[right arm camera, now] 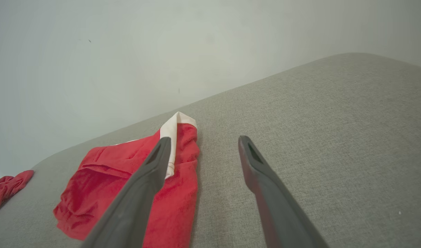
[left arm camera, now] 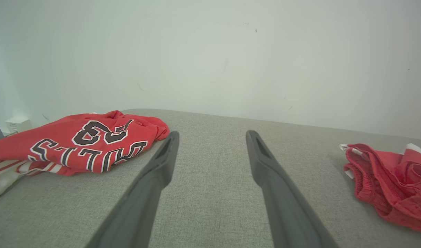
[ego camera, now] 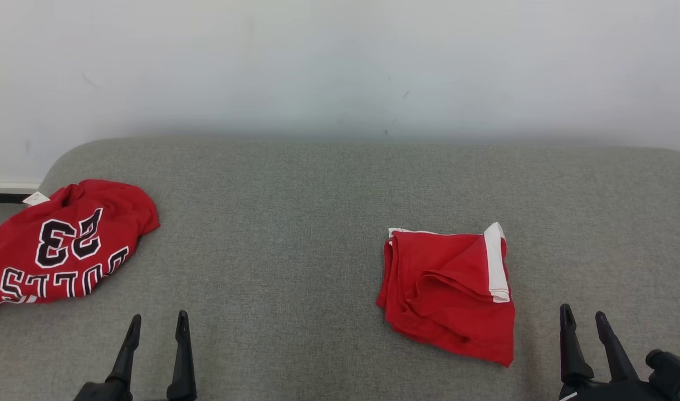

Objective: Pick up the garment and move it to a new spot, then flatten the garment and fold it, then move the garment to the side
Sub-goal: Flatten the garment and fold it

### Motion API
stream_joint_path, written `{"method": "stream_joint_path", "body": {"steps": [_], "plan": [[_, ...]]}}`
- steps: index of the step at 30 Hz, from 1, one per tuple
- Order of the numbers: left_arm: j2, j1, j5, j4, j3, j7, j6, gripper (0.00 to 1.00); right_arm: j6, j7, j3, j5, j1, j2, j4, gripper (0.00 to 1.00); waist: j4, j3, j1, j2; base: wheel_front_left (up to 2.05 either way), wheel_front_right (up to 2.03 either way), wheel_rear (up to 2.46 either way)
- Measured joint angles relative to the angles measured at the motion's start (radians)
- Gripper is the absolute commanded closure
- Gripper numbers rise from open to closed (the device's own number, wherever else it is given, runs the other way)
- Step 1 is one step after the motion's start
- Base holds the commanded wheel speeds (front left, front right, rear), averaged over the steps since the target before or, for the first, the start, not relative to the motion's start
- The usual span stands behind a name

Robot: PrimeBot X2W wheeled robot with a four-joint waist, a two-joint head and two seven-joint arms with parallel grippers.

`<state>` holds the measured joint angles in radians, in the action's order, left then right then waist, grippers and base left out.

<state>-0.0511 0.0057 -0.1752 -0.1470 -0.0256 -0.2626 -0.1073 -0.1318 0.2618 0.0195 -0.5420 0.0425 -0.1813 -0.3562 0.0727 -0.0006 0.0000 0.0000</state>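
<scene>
Garments: two. One folded red garment [ego camera: 448, 289] lies left of the right fingers [ego camera: 568, 345]; one red jersey [ego camera: 61, 245] lies beyond and left of the left fingers [ego camera: 182, 351]. Fingers: four, two left, two right. Grey upholstered surface [ego camera: 295, 223]: one.

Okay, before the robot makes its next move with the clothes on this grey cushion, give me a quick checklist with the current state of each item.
1. Folded red shorts with white trim lying apart from both grippers: ok.
2. Jaws of the left gripper apart, nothing between: ok.
3. Jaws of the right gripper apart, nothing between: ok.
4. The red fabric jersey printed 23 flattened: not ok, crumpled.
5. Bare grey upholstered surface between the two garments: ok.
</scene>
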Motion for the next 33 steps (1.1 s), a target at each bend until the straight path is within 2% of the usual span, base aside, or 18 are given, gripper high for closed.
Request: {"method": "stream_joint_path", "body": {"steps": [2, 3, 4, 20, 33], "plan": [[0.0, 0.004, 0.001, 0.001, -0.001, 0.0, -0.002, 0.0, 0.0, 0.0, -0.001, 0.009, -0.005, 0.009, -0.003, 0.04, -0.002, 0.0, 0.0, 0.0, 0.0, 0.0, 0.0], [0.0, 0.006, 0.002, 0.001, 0.0, 0.0, -0.003, 0.0, 0.0, 0.0, -0.001, 0.012, -0.004, 0.012, -0.009, 0.62, -0.002, 0.0, 0.0, 0.0, 0.0, 0.0, 0.0], [0.0, 0.006, 0.002, 0.001, 0.0, 0.0, -0.003, 0.0, 0.0, 0.0, 0.003, 0.021, -0.003, 0.011, -0.02, 0.99, -0.002, 0.001, 0.0, 0.0, 0.0, 0.0, 0.0], [0.0, -0.023, 0.011, 0.002, 0.004, 0.0, -0.008, 0.0, 0.0, 0.002, 0.052, 0.142, 0.19, 0.027, -0.339, 1.0, 0.047, 0.051, 0.0001, 0.0, 0.0, 0.0, 0.0], [0.0, -0.058, 0.013, -0.002, 0.0, 0.0, -0.016, 0.0, 0.0, 0.002, 0.012, 0.186, 0.348, 0.054, -0.483, 1.0, 0.09, 0.099, 0.0001, 0.0001, 0.0, 0.0, 0.0]]}}
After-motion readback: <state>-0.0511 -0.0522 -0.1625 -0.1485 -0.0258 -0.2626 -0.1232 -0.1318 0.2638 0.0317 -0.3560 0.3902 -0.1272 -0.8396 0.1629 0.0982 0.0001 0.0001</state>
